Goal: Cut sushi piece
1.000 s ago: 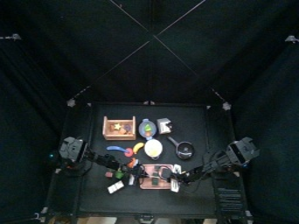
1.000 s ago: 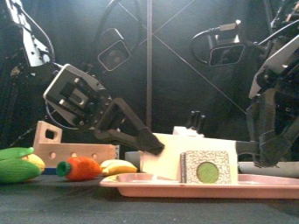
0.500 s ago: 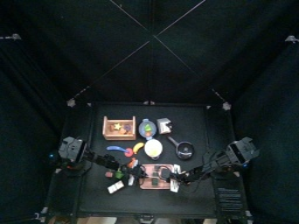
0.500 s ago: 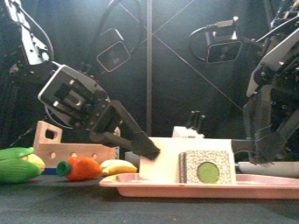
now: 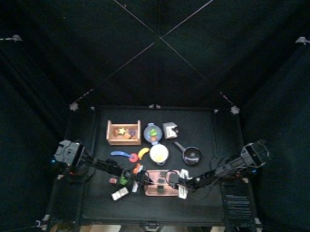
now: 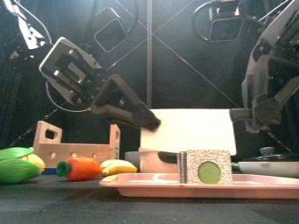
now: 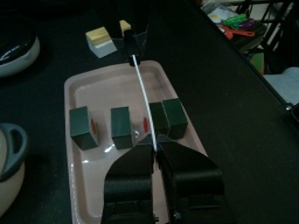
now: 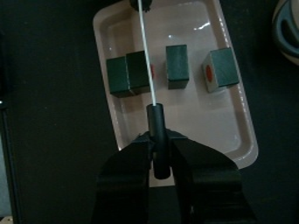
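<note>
A pink tray [image 5: 161, 186] lies at the table's front middle. Several dark green sushi pieces stand on it in a row [image 7: 121, 125], [image 8: 177, 63]. In the front view one piece [image 6: 207, 168] shows a green centre. A flat white knife blade [image 6: 193, 131] hangs above the tray. From the wrists it shows as a thin edge-on line [image 7: 142, 96], [image 8: 145, 52] over the gap beside one piece. My left gripper [image 7: 156, 149] is shut on one end of the knife [image 6: 140, 116]. My right gripper [image 8: 153, 131] is shut on the other end [image 6: 243, 114].
A wooden box [image 6: 70, 140] stands at the left. A toy carrot [image 6: 79, 166], a green vegetable [image 6: 14, 164] and a banana [image 6: 117, 166] lie beside the tray. A dark pan [image 5: 190, 154] sits behind the tray. Yellow and white blocks [image 7: 105, 37] lie beyond the tray's end.
Both grippers have lifted the white knife: in the front view it was low behind the sushi piece and now hangs well above it.
</note>
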Robot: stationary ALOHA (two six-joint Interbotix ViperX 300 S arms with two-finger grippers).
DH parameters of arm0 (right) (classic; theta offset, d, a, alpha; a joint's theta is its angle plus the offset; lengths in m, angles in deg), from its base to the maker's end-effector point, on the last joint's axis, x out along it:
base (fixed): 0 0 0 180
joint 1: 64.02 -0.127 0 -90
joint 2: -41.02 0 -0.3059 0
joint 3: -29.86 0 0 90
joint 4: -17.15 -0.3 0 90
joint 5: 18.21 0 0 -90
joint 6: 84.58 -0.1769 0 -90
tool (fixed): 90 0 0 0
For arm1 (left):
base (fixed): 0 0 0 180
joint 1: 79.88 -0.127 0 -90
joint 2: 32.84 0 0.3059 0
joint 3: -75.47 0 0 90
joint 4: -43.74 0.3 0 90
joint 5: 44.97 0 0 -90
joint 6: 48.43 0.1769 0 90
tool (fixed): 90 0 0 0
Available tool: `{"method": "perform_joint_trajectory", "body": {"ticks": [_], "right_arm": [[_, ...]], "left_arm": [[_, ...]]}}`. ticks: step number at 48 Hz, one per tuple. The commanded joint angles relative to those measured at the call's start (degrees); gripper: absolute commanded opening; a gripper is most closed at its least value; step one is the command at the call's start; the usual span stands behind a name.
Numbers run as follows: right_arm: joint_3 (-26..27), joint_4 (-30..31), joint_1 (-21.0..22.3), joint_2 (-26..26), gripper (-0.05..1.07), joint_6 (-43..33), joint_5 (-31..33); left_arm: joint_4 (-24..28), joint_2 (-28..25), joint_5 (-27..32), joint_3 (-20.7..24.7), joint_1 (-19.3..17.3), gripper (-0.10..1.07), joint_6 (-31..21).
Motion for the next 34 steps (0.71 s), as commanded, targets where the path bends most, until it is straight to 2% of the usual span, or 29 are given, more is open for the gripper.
{"method": "perform_joint_trajectory", "body": {"ticks": [1, 20, 34], "right_arm": [[1.7, 1.3, 1.1, 2.5, 0.50, 0.1, -0.3], [1.5, 1.2, 0.9, 3.0, 0.50, 0.0, -0.3], [1.1, 0.2, 0.0, 3.1, 0.50, 0.0, -0.3]], "left_arm": [[0.5, 2.2, -2.9, 1.8, 0.0, 0.37, 0.2], [1.0, 1.8, -4.1, 1.7, 0.0, 0.37, 0.1], [0.8, 0.8, -4.1, 1.6, 1.4, 0.37, -0.2]]}}
